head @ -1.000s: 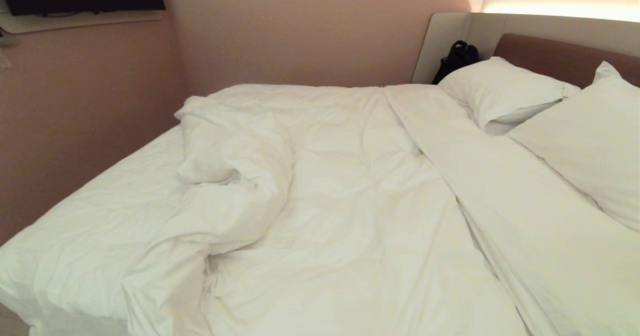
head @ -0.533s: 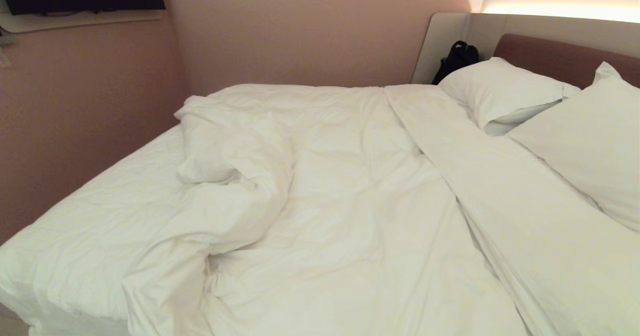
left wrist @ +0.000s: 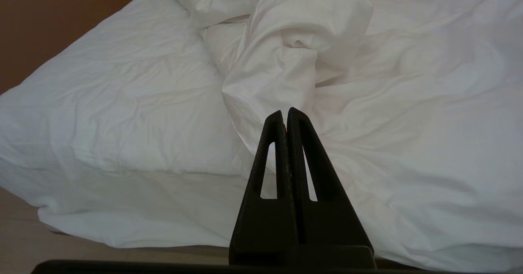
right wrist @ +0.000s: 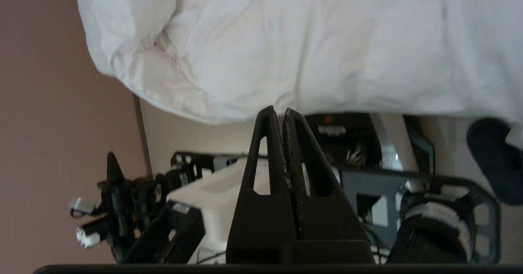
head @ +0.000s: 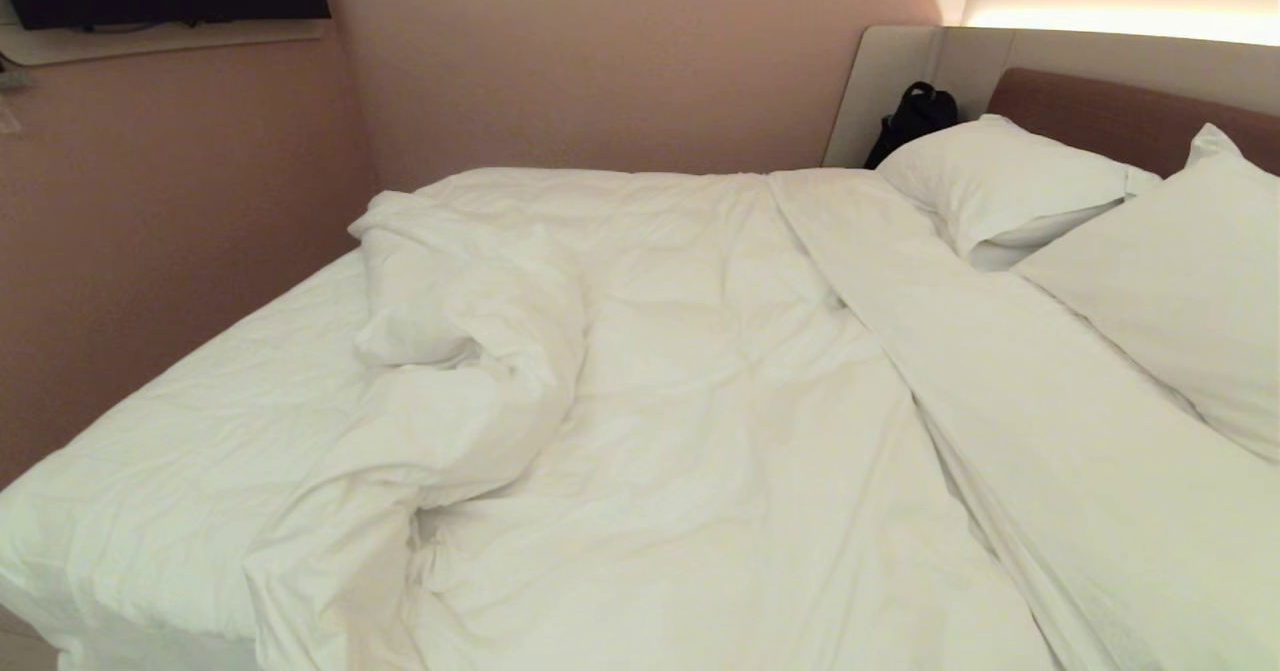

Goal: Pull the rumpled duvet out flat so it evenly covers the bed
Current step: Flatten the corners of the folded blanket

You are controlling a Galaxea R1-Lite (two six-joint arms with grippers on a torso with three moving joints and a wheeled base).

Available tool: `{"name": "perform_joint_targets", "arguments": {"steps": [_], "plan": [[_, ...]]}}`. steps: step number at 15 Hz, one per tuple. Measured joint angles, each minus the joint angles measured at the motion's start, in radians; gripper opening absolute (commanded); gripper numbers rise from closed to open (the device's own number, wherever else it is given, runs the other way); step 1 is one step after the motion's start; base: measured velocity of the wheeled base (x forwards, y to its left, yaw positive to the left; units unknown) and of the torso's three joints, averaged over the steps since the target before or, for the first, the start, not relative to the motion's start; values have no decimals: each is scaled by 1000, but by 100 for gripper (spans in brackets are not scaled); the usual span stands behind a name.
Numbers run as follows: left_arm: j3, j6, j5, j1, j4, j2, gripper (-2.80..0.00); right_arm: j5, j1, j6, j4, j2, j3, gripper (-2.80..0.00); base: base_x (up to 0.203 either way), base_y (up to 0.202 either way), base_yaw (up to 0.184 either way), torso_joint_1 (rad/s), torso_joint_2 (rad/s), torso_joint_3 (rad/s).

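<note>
The duvet [head: 640, 391] lies rumpled on the bed [head: 150, 491], bunched into a ridge toward the foot, well away from the pillows [head: 1010, 186]. Soft, puffy and light, it should drag easily by that ridge. Both the left gripper [left wrist: 284, 114] and right gripper [right wrist: 278, 112] are closed and empty. The head view matches the earlier one.

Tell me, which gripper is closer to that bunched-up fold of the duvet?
The left. The left gripper points straight at the duvet's bunched fold, apart from it. The right gripper is off the bed's edge, aimed across the robot's own body.
</note>
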Motion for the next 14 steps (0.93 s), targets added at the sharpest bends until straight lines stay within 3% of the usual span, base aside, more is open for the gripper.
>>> {"name": "perform_joint_targets", "arguments": {"steps": [2, 6, 8, 10, 14], "plan": [[0, 0, 0, 0, 0, 0, -280, -65, 147, 101, 0, -14, 0, -280, 0, 0, 0, 0, 0, 0], [0, 0, 0, 0, 0, 0, -280, -250, 563, 329, -21, 7, 10, -280, 0, 0, 0, 0, 0, 0], [0, 0, 0, 0, 0, 0, -280, -367, 732, 440, -51, 53, 62, -280, 0, 0, 0, 0, 0, 0], [0, 0, 0, 0, 0, 0, -280, -505, 837, 546, -79, 112, 168, -280, 0, 0, 0, 0, 0, 0], [0, 0, 0, 0, 0, 0, -280, -815, 910, 707, -140, 225, 325, -280, 0, 0, 0, 0, 0, 0]]}}
